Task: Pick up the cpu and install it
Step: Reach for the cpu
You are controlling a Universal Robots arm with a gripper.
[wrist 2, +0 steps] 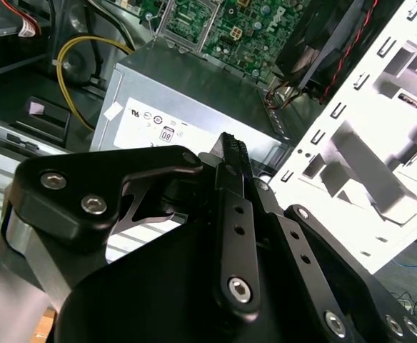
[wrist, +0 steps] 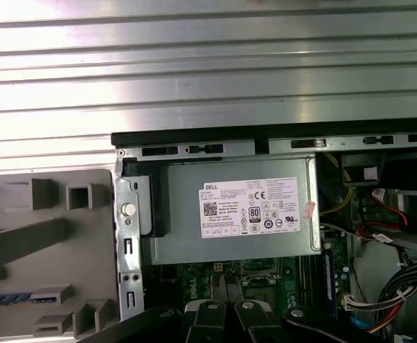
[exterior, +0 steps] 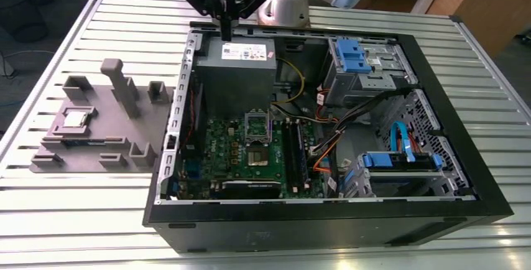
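Observation:
The cpu (exterior: 76, 119), a small silver square chip, lies in a recess of the grey fixture plate (exterior: 99, 152) at the exterior view's left, outside the computer case. My gripper (exterior: 226, 33) hangs above the far end of the open case, over the grey power supply (exterior: 236, 65), its two black fingers pressed together with nothing between them. In both wrist views the fingers (wrist 2: 231, 153) (wrist: 215, 314) point toward the power supply (wrist: 237, 214). The metal-framed socket (exterior: 257, 134) sits on the green motherboard (exterior: 220, 158), well apart from the gripper.
The black case wall (exterior: 332, 220) rims the open tower on a slatted metal table (exterior: 464, 46). Inside are blue drive brackets (exterior: 352, 55), cables (exterior: 332, 139) and a memory stick (exterior: 295, 152). A tall grey post rises from the fixture plate.

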